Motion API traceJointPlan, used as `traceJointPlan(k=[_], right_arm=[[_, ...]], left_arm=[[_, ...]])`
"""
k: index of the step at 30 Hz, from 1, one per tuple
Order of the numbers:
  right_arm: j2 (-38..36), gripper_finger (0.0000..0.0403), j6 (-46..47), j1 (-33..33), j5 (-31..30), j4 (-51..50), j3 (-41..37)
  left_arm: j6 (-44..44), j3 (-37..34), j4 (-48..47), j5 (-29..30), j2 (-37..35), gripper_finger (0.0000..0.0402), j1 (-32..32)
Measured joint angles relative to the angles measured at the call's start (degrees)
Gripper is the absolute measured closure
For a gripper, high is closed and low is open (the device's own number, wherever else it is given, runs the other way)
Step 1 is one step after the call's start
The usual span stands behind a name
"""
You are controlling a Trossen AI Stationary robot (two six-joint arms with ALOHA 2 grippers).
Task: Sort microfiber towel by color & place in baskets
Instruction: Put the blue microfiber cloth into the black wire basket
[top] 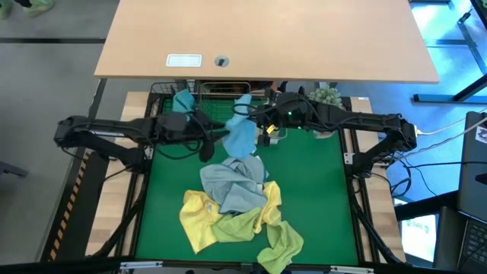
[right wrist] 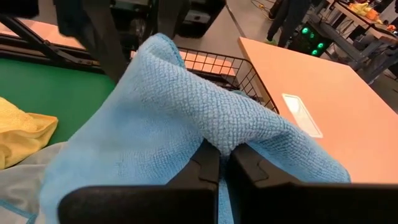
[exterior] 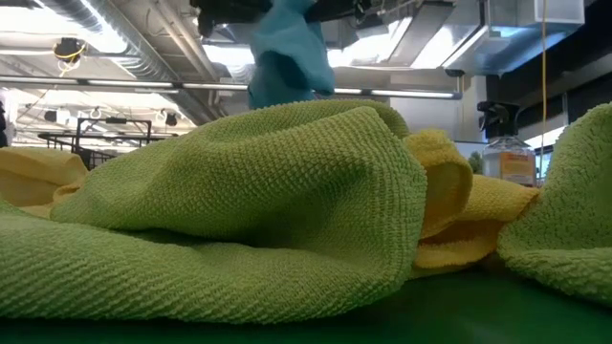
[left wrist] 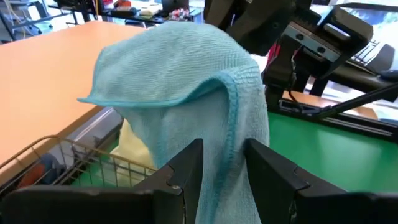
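A light blue microfiber towel (top: 242,133) hangs in the air between my two grippers, above the far part of the green mat; it also shows in the low view (exterior: 287,57). My right gripper (right wrist: 224,158) is shut on its top. My left gripper (left wrist: 224,155) is partly open around the part hanging below. A blue-grey towel (top: 232,183), a yellow one (top: 199,213) and a pale green one (top: 262,228) lie heaped on the mat. The black mesh basket (top: 161,95) at the far edge holds another blue towel (top: 183,101). A wire basket (left wrist: 59,155) stands beside it. My left gripper has the hanging part of the blue towel (left wrist: 224,134) between its two fingers, coming level from the table's left. The cloth fills the gap and runs on down past the fingers. My right gripper pinches a raised fold of the towel (right wrist: 217,134) between its shut fingers, coming from the table's right. The towel drapes over the fingers on both sides and is lifted clear of the table.
A wooden desk (top: 266,38) stands beyond the baskets. A small potted plant (top: 326,97) sits at the far right of the mat. In the low view a spray bottle (exterior: 505,153) stands behind the pile. Bare green mat (top: 319,175) lies right of the heap.
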State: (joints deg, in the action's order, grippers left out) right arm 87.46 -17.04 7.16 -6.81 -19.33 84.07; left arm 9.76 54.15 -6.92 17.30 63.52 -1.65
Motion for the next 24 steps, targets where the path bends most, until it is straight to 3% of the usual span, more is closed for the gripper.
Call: traceJointPlan(k=[6, 14, 20, 24], right_arm=[[0.0, 0.0394, 0.0, 0.0, 0.0, 0.0, 0.0], [0.0, 0.0393, 0.1, 0.0, 0.0, -0.1, 0.0], [0.0, 0.0389, 0.2, 0.0, 0.0, -0.1, 0.0], [0.0, 0.0356, 0.2, 0.0, 1.1, -0.1, 0.0]], left_arm=[[-1.4, 0.0, 2.6, -1.4, 2.6, 0.0295, 0.0], [-1.4, 0.0, 4.1, -0.3, 3.2, 0.0391, 0.0], [-1.4, 0.0, 4.1, 0.2, 3.2, 0.0398, 0.0], [-1.4, 0.0, 4.1, 1.5, 3.2, 0.0399, 0.0]])
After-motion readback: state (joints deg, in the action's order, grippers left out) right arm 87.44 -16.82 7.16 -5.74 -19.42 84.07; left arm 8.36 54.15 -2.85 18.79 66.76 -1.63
